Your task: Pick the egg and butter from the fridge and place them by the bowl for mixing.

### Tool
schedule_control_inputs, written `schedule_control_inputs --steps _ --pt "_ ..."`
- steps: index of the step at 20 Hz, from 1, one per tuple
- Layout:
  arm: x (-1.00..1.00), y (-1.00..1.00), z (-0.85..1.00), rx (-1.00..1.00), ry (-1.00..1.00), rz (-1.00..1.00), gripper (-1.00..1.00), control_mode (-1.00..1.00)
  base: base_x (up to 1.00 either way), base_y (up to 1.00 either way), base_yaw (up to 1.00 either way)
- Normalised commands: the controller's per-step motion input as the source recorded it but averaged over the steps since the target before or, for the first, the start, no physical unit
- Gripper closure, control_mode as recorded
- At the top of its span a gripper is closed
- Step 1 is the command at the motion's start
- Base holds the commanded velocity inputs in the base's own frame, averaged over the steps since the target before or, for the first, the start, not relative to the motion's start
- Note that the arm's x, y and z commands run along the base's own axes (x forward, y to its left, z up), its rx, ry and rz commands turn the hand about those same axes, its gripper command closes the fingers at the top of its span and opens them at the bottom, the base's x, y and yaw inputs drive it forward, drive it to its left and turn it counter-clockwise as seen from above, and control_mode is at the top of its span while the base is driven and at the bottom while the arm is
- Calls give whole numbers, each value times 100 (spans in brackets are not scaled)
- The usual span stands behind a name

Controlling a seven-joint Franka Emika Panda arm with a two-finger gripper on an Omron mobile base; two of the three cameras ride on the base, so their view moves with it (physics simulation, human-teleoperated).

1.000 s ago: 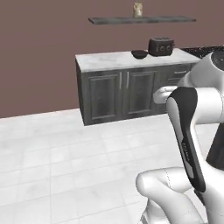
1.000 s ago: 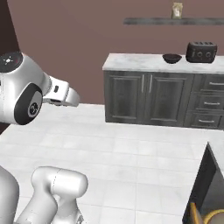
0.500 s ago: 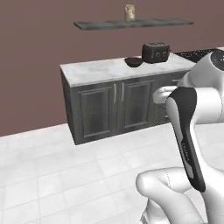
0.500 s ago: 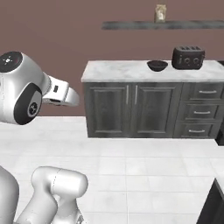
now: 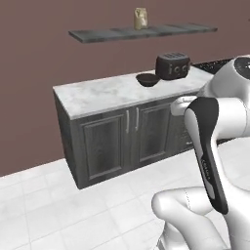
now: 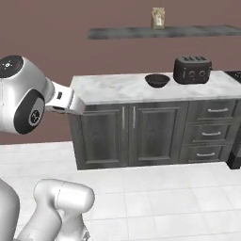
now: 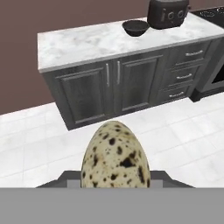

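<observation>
A long counter (image 6: pixel 113 89) with a white stone top over dark grey cupboard doors. On top, a small dark bowl (image 6: pixel 157 80), and just beside it a boxy dark toaster (image 6: pixel 192 70). Higher up on the brown wall, a thin grey shelf (image 6: pixel 160 32) with one small pale bag (image 6: pixel 157 18) on it. Below, a white tiled floor (image 6: pixel 155 202).

Since the earlier pictures the base has driven and turned, so the whole scene is shifted in both base views and the counter (image 5: pixel 105 95) with the bowl (image 5: pixel 147 79) and toaster (image 5: pixel 172 65) now looks nearer.
</observation>
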Motion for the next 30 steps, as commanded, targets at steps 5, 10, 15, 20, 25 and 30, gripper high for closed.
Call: schedule_control_inputs --steps 5,10,15,20,25,30 --pt "0 0 0 0 0 0 100 100 100 -41 -9" --pt "0 0 0 0 0 0 100 100 100 -35 -3" --pt "0 0 0 0 0 0 100 100 100 -3 0" --pt "0 0 0 0 0 0 100 100 100 -2 0" --pt "0 0 0 0 0 0 100 100 90 -12 0" --pt "0 0 0 0 0 0 100 100 86 -2 0"
